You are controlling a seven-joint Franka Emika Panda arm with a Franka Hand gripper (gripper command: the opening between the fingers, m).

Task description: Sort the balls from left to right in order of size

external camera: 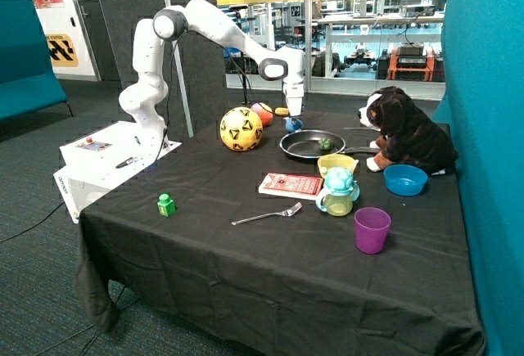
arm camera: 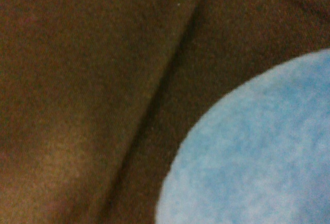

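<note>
Three balls lie at the back of the black table (external camera: pixel 246 250). The large yellow ball (external camera: pixel 241 128) with black markings is nearest the robot's base. Behind it, beside a flat yellow oval (external camera: pixel 282 111), sits the pink-orange ball (external camera: pixel 262 114). The small blue ball (external camera: pixel 293 125) lies next to the frying pan's far rim. My gripper (external camera: pixel 293 113) hangs straight down right over the blue ball, touching or nearly touching it. In the wrist view the blue ball (arm camera: pixel 258 157) fills one corner very close up, on the dark cloth (arm camera: pixel 77 80).
A frying pan (external camera: pixel 299 147) holds a small green round item (external camera: pixel 326 143). Near it are a plush dog (external camera: pixel 405 131), blue bowl (external camera: pixel 405 180), yellow cup (external camera: pixel 336 164), teal sippy cup (external camera: pixel 337 192), purple cup (external camera: pixel 372 230), red book (external camera: pixel 291 185), fork (external camera: pixel 266 214) and green block (external camera: pixel 166 205).
</note>
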